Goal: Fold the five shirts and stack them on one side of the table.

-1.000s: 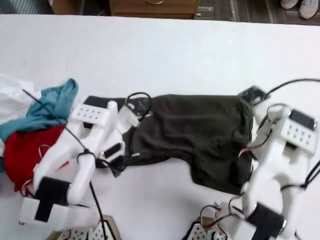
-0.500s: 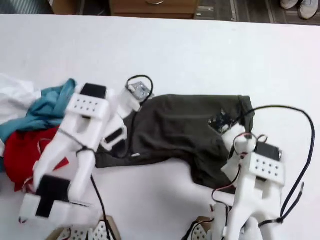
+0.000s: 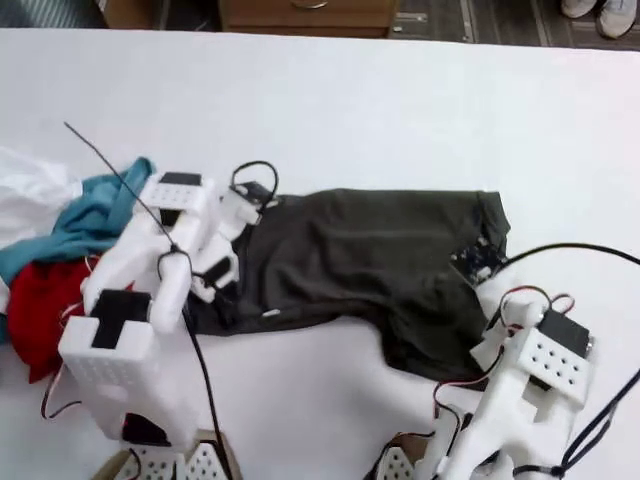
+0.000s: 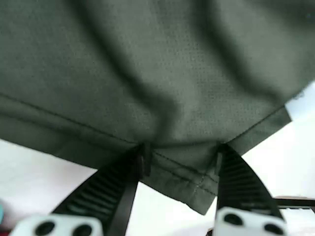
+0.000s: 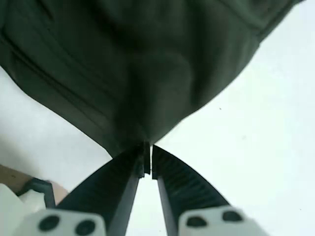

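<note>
Dark green shirt (image 3: 370, 260) lies spread flat mid-table (image 3: 330, 110), a bit toward 6 o'clock. Left gripper (image 4: 181, 157) sits at the shirt's 9 o'clock edge, fingers (image 4: 123, 182) spread wide with the stitched hem between them, nothing clamped; right gripper (image 5: 149, 150) is at the shirt's 4 o'clock corner, fingers pressed together, pinching a fold of fabric. Teal shirt (image 3: 100, 205), red shirt (image 3: 35, 300) and white shirt (image 3: 30, 180) lie bunched in a heap at the table's 9 o'clock edge.

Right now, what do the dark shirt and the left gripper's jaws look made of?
Dark shirt: matte dark-green knit, possibly synthetic; fine pinhole weave and stitched hem show. Left gripper jaws: black plastic, matte, ribbed sides, probably printed.
</note>
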